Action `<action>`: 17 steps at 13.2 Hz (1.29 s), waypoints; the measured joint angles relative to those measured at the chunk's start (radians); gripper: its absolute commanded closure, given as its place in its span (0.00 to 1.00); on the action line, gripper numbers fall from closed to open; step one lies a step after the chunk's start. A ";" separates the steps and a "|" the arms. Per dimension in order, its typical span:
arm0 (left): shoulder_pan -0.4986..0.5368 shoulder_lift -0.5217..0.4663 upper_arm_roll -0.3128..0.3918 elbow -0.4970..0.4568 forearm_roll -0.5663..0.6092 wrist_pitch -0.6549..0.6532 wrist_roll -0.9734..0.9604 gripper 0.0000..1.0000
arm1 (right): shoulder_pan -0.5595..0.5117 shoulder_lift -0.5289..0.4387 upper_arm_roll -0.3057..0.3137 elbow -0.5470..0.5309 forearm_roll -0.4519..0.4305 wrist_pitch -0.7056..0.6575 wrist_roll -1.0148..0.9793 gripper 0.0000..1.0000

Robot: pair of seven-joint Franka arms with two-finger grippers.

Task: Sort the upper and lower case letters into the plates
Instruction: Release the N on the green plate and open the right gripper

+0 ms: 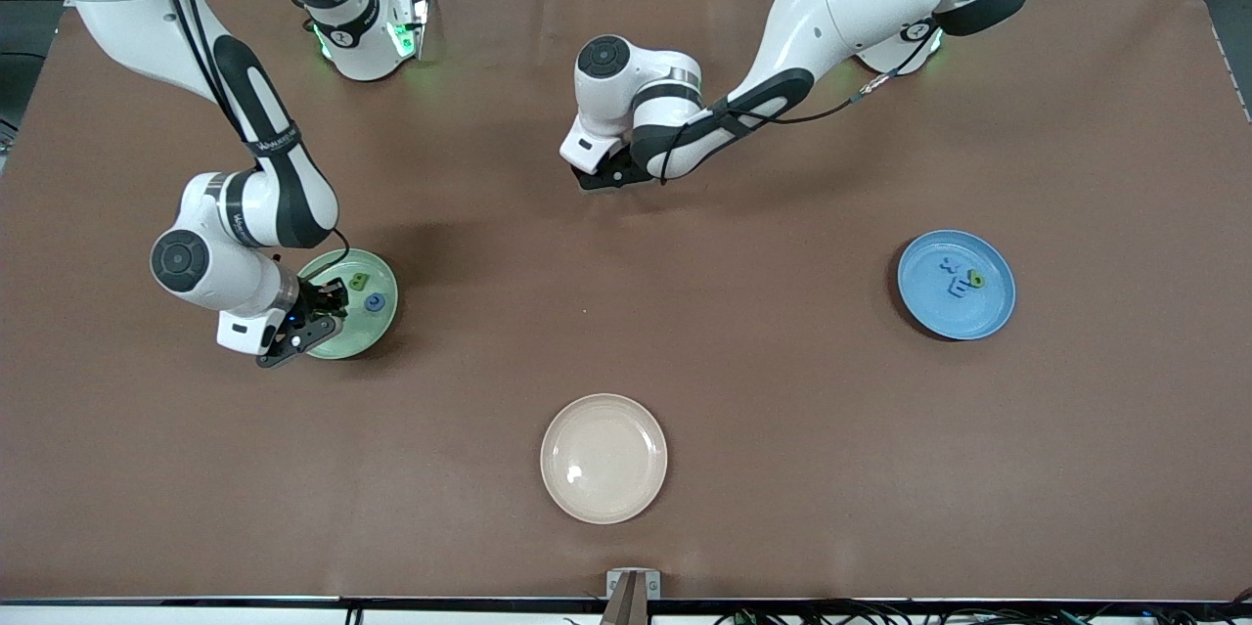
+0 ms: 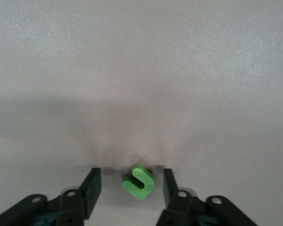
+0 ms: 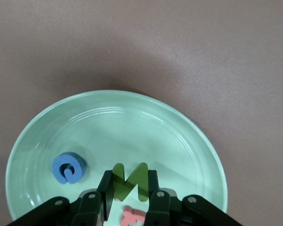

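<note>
Front view: right gripper over the mint plate, lower left of frame; left gripper upper centre; blue plate holds letters.

Left wrist view: fingers spread around a small green letter on the table; likely light, stiff; grip flat sides.

Right wrist view: fingers pinch a green N above the plate.

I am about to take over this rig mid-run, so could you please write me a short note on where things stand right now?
Right gripper: shut on a flat green letter N, over the pale mint green round plate at the right arm's end.
Left gripper: open, low at the table's middle near the arm bases, fingers either side of a small bright green letter lying on the table.
Done: the mint plate holds a blue letter and a red one; the bright blue round plate at the left arm's end holds a few letters.
Left: release the N, pick up the green letter and plate it. The cream-white plate is empty.
</note>
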 measured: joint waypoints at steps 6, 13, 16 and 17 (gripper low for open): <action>-0.023 0.001 0.015 0.007 -0.014 0.004 0.000 0.69 | 0.000 0.014 0.001 -0.003 0.003 0.010 0.000 0.00; -0.024 0.001 0.016 0.012 -0.035 0.003 0.000 0.90 | 0.001 0.010 0.002 -0.002 0.006 -0.023 0.000 0.00; -0.018 0.000 0.018 0.020 -0.035 0.003 0.000 0.90 | 0.001 -0.021 0.003 0.035 0.018 -0.137 0.039 0.00; -0.009 -0.004 0.018 0.026 -0.035 0.002 0.000 0.92 | 0.001 -0.038 0.003 0.048 0.022 -0.181 0.089 0.00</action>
